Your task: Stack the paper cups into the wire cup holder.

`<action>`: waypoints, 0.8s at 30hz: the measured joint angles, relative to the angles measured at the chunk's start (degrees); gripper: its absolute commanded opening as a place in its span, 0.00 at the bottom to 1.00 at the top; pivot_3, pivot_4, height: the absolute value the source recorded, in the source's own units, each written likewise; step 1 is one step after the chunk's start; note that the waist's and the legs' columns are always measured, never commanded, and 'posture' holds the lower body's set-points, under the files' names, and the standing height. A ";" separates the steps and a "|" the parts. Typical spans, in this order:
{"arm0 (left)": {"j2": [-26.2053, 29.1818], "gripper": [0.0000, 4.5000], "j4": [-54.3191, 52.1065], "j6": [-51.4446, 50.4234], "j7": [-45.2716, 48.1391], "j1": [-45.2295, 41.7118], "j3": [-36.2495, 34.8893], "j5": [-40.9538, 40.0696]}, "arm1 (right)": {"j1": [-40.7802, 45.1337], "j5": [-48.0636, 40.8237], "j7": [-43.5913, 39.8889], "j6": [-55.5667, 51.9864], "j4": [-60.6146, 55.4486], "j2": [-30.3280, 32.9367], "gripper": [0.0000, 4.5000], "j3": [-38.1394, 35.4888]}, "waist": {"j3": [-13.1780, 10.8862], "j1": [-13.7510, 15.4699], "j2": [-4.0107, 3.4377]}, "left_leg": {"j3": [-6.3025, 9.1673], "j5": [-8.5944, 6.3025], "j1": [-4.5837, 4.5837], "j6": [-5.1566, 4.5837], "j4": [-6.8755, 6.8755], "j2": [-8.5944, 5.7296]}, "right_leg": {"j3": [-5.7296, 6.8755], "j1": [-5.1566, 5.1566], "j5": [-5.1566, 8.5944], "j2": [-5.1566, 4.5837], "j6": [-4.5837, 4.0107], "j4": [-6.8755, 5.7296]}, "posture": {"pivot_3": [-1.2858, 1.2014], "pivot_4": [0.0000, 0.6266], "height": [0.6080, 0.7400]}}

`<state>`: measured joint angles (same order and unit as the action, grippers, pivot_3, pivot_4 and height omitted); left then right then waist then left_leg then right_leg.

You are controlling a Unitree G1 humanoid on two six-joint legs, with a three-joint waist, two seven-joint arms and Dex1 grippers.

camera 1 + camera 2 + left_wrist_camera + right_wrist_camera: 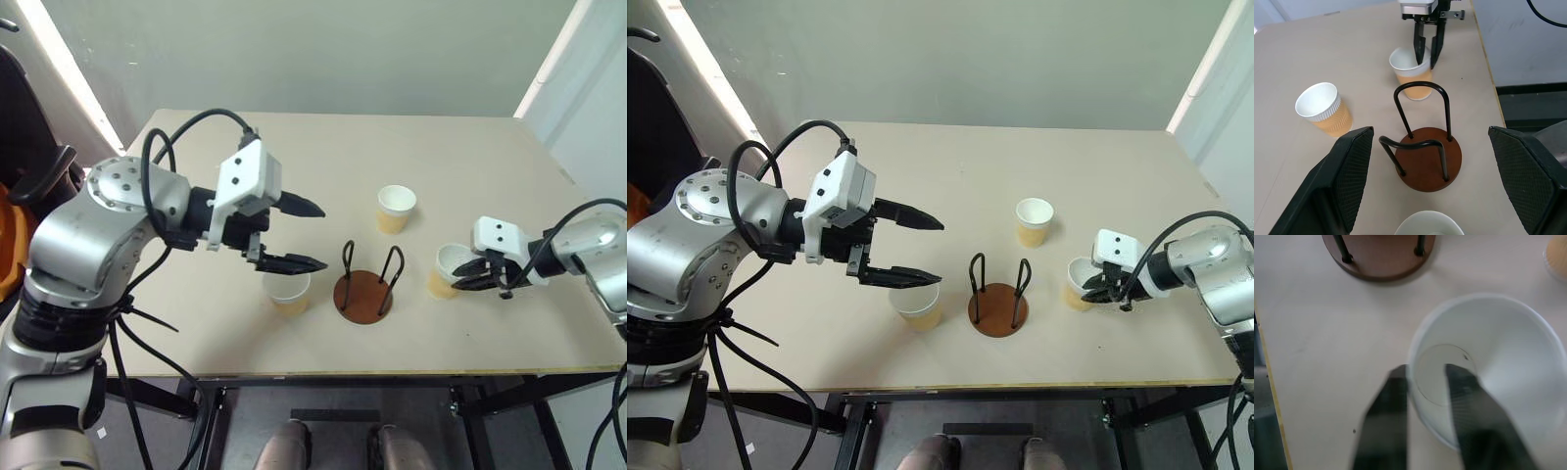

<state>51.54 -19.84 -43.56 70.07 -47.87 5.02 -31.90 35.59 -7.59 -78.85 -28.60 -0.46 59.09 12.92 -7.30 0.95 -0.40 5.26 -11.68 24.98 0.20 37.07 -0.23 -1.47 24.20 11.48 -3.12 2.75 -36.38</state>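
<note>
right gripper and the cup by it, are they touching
Touching. In the right wrist view the right gripper is closing on the paper cup: one finger inside the rim, one outside, the wall between them.

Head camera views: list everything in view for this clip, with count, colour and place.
paper cups: three, pale yellow-tan with white insides; one behind the holder, one on its left near the front edge, one on its right, its wall between the closing fingers.
wire cup holder: one, reddish-brown base with black wire loops, mid-table near the front, no cup in it.
table: one, beige top.
left gripper: open, hovering above the left cup.
right gripper: closing on the right cup's rim.
</note>
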 measured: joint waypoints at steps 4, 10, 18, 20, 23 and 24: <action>1.49 0.90 1.99 1.34 0.50 0.00 0.32 1.29 | 0.85 -2.63 -3.03 -0.96 -4.00 0.27 0.01 -0.40 | 0.00 -0.07 0.00 | 0.00 -0.02 0.00 0.03 -0.01 0.00 | 0.00 0.02 0.03 0.02 -0.04 0.00 | 0.52 0.24 1.00; 2.76 0.90 3.98 2.94 1.04 0.14 0.21 2.55 | 16.38 -9.74 -10.30 -1.75 -6.20 2.62 0.01 -4.56 | -0.05 -0.17 -0.08 | 0.02 -0.02 0.05 0.04 -0.05 -0.01 | -0.01 0.11 0.09 0.05 -0.15 0.02 | 0.52 0.24 1.00; 3.63 0.90 4.85 4.81 1.08 0.97 0.20 4.04 | 33.35 -16.38 -13.36 6.43 -2.63 -0.29 0.01 4.50 | -0.05 -0.31 -0.08 | 0.13 -0.09 0.01 0.14 -0.10 0.05 | 0.06 0.22 0.33 0.12 -0.54 -0.17 | 0.52 0.24 1.00; 3.63 0.90 4.79 4.84 1.10 1.06 0.20 4.03 | 33.35 -17.30 -13.37 8.80 -2.90 -0.50 0.01 8.69 | -0.05 -0.26 -0.08 | 0.12 -0.09 0.06 0.14 -0.10 0.05 | 0.06 0.27 0.36 0.11 -0.60 -0.24 | 0.52 0.24 1.00; 3.66 0.90 4.58 4.85 1.07 1.97 0.19 4.11 | 33.39 -17.46 -13.38 12.74 -2.94 -0.72 0.01 13.82 | -0.05 -0.28 -0.08 | 0.12 -0.09 0.07 0.15 -0.08 0.05 | 0.05 0.32 0.40 0.10 -0.65 -0.34 | 0.52 0.24 1.00; 3.68 0.90 4.52 4.85 1.04 2.32 0.19 4.20 | 33.41 -17.39 -13.38 13.81 -2.74 -1.10 0.01 14.92 | -0.05 -0.30 -0.08 | 0.12 -0.10 0.07 0.16 -0.09 0.06 | 0.05 0.35 0.41 0.10 -0.67 -0.37 | 0.52 0.24 1.00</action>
<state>55.22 -15.33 -38.71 71.11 -45.55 5.21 -27.69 69.00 -24.98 -92.24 -14.79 -3.20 57.99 27.84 -7.35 0.65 -0.48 5.37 -11.77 25.05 0.36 36.99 -0.17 -1.42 24.55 11.89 -3.02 2.08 -36.76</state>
